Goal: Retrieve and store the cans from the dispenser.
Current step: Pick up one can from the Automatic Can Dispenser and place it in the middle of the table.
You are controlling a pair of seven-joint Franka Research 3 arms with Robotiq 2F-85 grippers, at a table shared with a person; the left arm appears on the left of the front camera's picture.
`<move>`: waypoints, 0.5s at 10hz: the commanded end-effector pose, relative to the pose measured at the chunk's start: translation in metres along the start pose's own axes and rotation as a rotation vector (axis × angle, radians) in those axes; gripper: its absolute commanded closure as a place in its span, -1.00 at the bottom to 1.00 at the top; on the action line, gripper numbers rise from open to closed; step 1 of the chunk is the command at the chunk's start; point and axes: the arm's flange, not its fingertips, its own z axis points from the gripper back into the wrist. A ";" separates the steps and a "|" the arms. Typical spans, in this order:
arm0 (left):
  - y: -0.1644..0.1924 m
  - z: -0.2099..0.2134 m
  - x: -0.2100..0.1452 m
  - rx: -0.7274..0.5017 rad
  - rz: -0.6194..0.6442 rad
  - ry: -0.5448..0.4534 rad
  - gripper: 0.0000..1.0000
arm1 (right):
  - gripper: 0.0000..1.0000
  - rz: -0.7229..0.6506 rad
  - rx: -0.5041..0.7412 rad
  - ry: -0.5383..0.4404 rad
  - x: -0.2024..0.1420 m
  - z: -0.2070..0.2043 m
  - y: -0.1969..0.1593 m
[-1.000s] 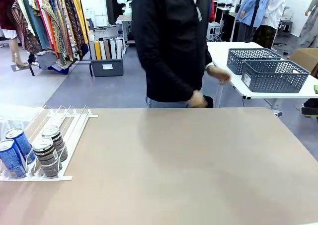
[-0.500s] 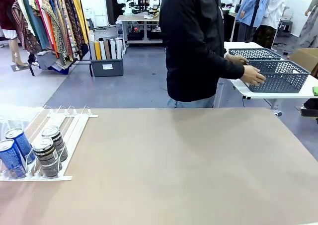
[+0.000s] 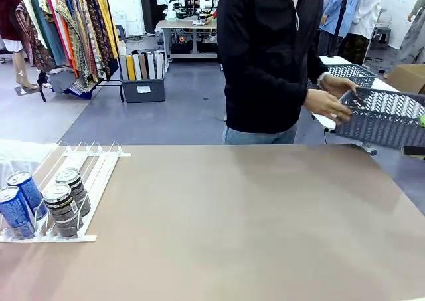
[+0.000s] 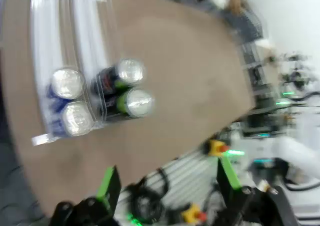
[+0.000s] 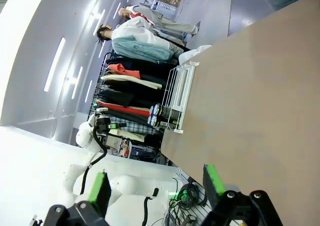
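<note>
Front camera at near side of table (image 3: 252, 214), facing across toward person (image 3: 265, 55), left wrist camera above dispenser (image 4: 44, 36), looking down, fairly near, right wrist camera rolled sideways, farther off, all three share dispenser

open tabletop (image 3: 252, 214) right of dispenser (image 3: 103, 178); cans (image 3: 63, 208) crowding its front

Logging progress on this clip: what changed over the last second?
The person stepped toward the robot's right, took hold of a grey basket and lifted it, tilted. The four cans in the dispenser stayed put.
</note>
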 end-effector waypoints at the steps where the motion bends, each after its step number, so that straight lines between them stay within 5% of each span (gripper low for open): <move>1: -0.032 -0.017 0.013 0.581 -0.059 0.374 -1.00 | -1.00 0.004 0.014 -0.011 0.002 -0.001 0.004; 3: -0.051 -0.035 0.025 0.762 -0.064 0.490 -1.00 | -1.00 0.004 0.014 -0.011 0.002 -0.001 0.004; 4: -0.055 -0.040 0.031 0.747 -0.137 0.471 -1.00 | -1.00 0.004 0.014 -0.011 0.002 -0.001 0.004; 5: -0.057 -0.040 0.040 0.724 -0.098 0.321 -1.00 | -1.00 0.004 0.014 -0.011 0.002 -0.001 0.004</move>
